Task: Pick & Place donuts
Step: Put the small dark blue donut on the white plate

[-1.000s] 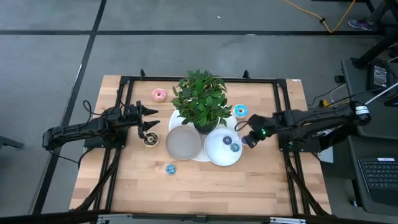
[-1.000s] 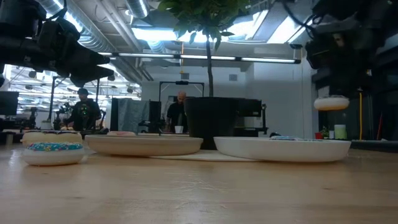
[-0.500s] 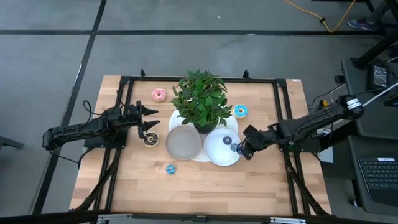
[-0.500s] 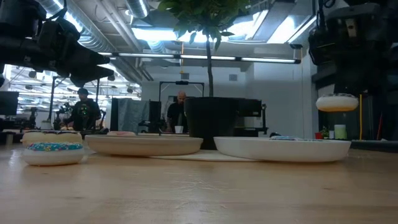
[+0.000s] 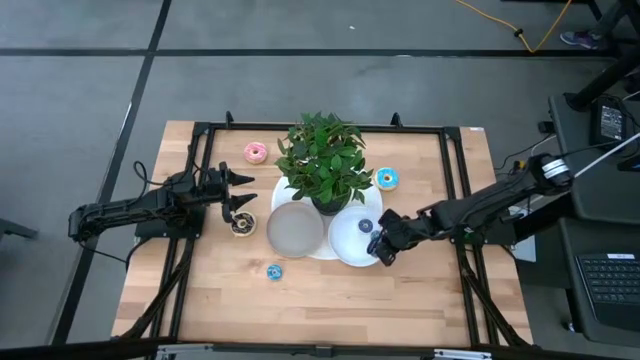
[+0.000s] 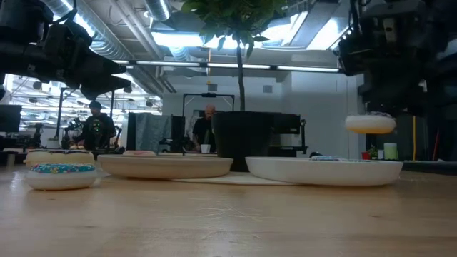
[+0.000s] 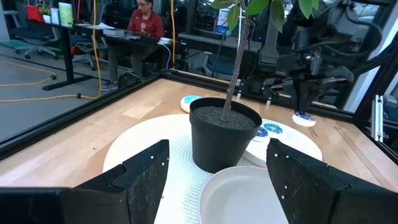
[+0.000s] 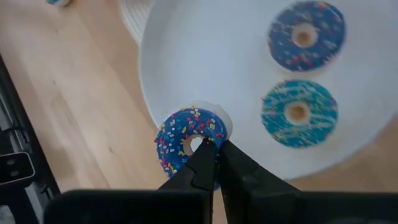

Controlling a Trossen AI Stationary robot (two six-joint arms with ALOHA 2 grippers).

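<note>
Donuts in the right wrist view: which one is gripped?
The dark-blue sprinkled donut at the white plate's edge, pinched by the right gripper; the other two lie free.

A light wooden bench (image 5: 330, 300) stands on a grey floor (image 5: 80, 90) marked with dark seam lines. A yellow cable (image 5: 535, 35) trails across the floor beyond the bench's far right corner. Past the right edge sits a dark desk with a keyboard (image 5: 610, 275). Seen level across the bench, the room behind has exposed ceiling ducts (image 6: 107, 50) and bright overhead light panels (image 6: 178, 37). Two people (image 6: 95, 130) stand far back. Elsewhere a person in red (image 7: 146, 25) works at a desk (image 7: 118, 38).
</note>
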